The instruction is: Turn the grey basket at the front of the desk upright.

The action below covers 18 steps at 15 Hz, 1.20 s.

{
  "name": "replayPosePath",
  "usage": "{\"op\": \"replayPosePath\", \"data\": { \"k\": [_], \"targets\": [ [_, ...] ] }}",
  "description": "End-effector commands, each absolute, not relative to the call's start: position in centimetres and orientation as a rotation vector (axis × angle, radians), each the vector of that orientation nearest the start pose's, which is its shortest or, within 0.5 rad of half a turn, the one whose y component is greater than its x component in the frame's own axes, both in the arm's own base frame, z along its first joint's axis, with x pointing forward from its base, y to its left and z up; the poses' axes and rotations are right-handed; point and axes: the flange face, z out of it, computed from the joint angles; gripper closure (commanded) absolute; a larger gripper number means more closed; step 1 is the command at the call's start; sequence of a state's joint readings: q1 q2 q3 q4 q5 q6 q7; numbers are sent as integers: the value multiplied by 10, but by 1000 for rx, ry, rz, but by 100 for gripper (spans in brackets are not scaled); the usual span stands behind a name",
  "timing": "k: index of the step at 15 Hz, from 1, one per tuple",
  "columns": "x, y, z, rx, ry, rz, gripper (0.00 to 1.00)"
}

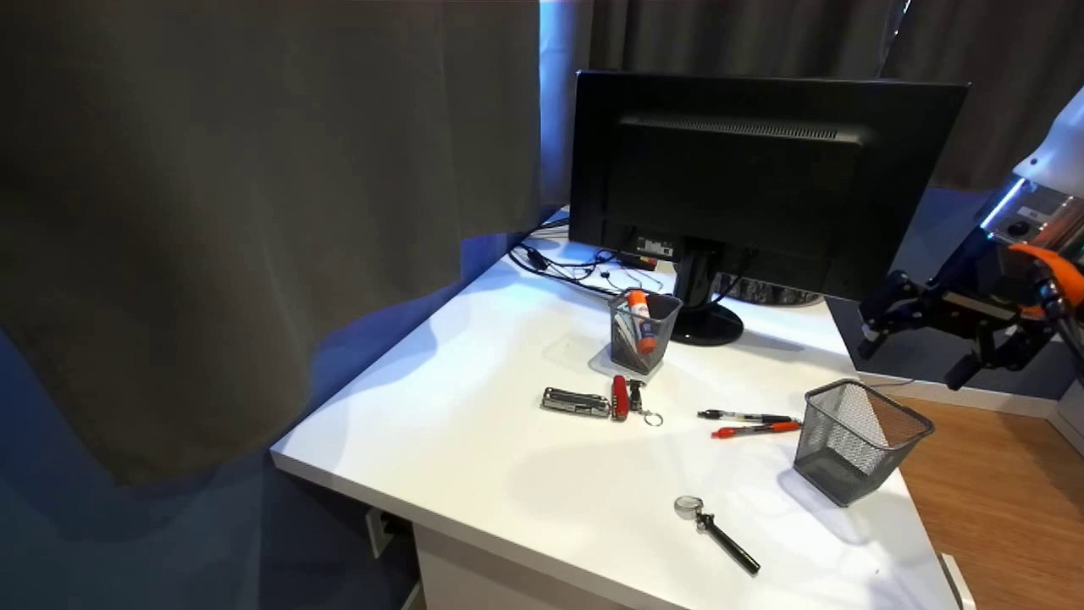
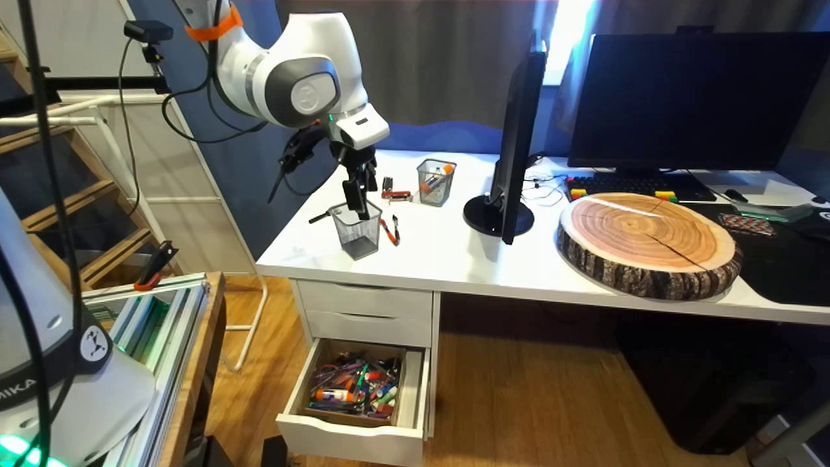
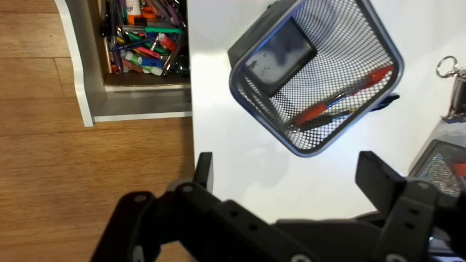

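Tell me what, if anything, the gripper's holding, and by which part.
Nothing: the gripper is open, and the grey basket stands upright, apart from it.

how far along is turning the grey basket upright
Apparently done: the grey wire-mesh basket stands upright, base on the white desk, opening upward. In hand: nothing; the gripper hangs open and empty, clear of the basket. Left: probably just backing the gripper away.

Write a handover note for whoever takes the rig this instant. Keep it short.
Gripper: open, holding nothing.
Grey basket: on the desk near its front edge, opening facing up, outside the gripper's grasp.
Done: the basket stands upright, as the task wants.
Left: no turning that I can see; probably just move the gripper clear without knocking the basket.
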<state>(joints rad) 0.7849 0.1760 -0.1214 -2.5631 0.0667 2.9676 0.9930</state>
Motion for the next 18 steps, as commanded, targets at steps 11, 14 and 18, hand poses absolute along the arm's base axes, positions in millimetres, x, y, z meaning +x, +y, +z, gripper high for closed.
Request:
{"op": "replayPosePath", "data": {
  "k": [11, 14, 18],
  "targets": [
    [338, 319, 365, -3046, 304, -54, 0],
    [337, 322, 389, -3071, 312, -73, 0],
    [336, 325, 394, -3064, 310, -56, 0]
  ]
}}
